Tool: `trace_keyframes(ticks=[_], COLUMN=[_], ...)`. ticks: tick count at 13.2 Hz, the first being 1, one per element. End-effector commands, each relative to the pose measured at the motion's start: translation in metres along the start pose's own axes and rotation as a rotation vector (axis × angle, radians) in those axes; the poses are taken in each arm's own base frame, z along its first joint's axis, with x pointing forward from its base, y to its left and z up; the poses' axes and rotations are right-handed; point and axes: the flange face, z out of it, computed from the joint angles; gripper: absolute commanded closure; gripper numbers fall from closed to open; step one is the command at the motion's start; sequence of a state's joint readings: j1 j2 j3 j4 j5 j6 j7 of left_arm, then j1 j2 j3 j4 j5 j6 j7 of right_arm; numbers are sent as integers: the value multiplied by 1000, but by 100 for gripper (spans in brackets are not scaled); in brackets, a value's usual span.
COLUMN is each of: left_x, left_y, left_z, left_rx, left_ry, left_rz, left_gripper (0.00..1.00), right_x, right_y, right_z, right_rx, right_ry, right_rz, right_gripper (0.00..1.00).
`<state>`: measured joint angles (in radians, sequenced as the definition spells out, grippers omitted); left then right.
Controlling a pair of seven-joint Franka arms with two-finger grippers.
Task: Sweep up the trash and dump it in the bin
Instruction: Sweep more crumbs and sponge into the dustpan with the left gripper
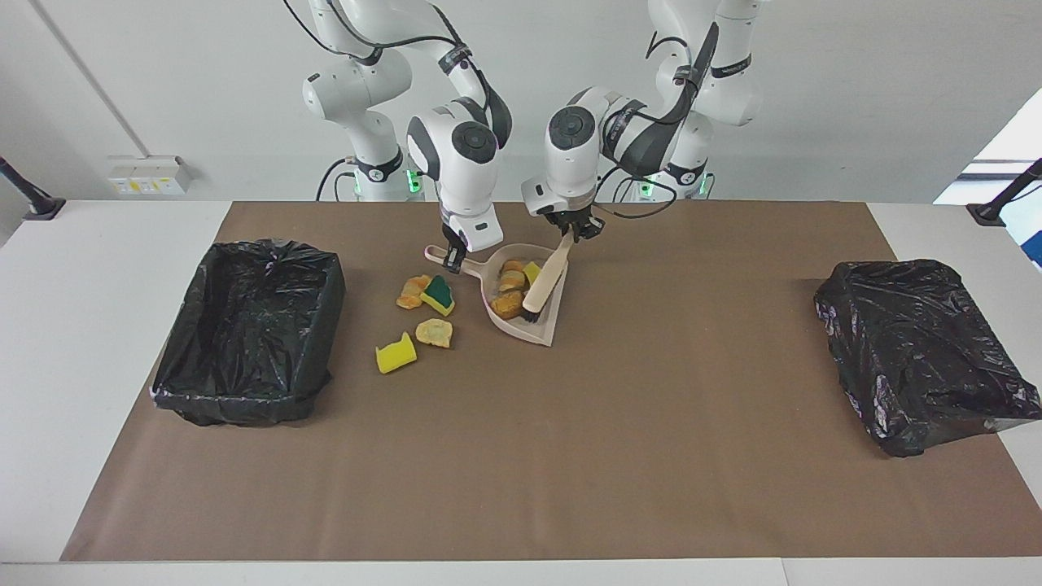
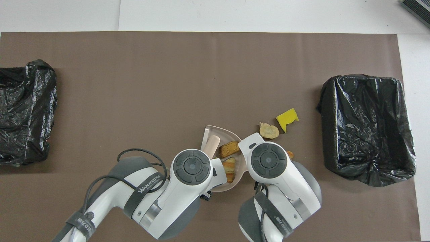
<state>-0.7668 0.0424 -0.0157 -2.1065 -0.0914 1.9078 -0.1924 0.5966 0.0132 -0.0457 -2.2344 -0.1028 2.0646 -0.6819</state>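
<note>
beige plastic first, in the facing view: the dustpan [image 1: 544, 313] sits on the brown mat [image 1: 521, 456], and the right gripper [image 1: 450, 259] is clamped on the dustpan's handle end. just below that gripper lie four loose pieces of the trash [image 1: 426, 313]: an orange lump, a green-topped sponge, a pale lump and a yellow sponge chunk, all toward the open black-lined bin [image 1: 249, 332]. the left gripper [image 1: 573, 231] is closed on the handle of the brush [image 1: 546, 282], which slopes down from it into the dustpan, bristles on the pan floor. beside the brush, inside the pan, sit two orange lumps and a yellow piece. the second black-bagged bin [image 1: 916, 354] stands well apart at the left arm's end.

in the overhead view, both grippers are hidden under their own wrists. the brush [image 2: 212, 145] tip pokes out from the left wrist over the dustpan [image 2: 217, 130], beside two bread-like lumps; the yellow piece is probably covered by the arm. past the right wrist lies the trash [image 2: 269, 130], a pale lump and a yellow sponge, near the black-lined bin [image 2: 366, 129]. the second black-bagged bin [image 2: 25, 111] sits at the mat's [image 2: 168, 74] edge.
</note>
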Motion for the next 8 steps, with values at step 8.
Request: trace_keyframes(ticks=[8], left_x=[-50], left_y=[-77], left_z=[-72], left_rx=[-42], left_ry=[-10], left_rz=[-182], left_gripper=[100], right_x=[-14], right_y=[4], right_z=[-18], right_rx=[-16], right_ry=[29], right_rz=[57], right_gripper=[100])
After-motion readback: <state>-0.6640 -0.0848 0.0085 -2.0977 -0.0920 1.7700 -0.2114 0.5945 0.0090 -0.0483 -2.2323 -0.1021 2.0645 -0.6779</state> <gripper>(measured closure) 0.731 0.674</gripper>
